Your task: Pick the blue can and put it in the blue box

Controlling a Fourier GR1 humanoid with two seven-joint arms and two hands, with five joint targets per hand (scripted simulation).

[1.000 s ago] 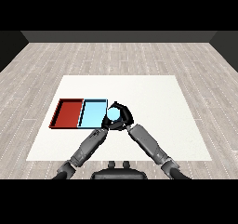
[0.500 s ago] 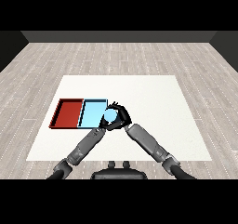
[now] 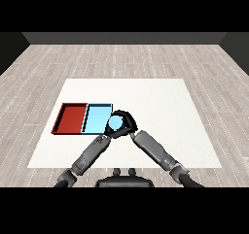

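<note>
Right robot hand curled round light blue cylindrical can, at right edge of light blue rectangular tray, left robot hand's state unclear

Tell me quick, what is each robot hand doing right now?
Right hand: shut on the blue can, by the light blue tray.
Left hand: mostly hidden under the can, cannot tell.

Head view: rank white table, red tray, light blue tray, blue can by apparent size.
1. Flat white table, largest by far.
2-3. Shallow red tray and shallow light blue tray: look about alike, so unranked.
4. Round blue can, smallest; partly hidden by the black right hand curled round it.
</note>
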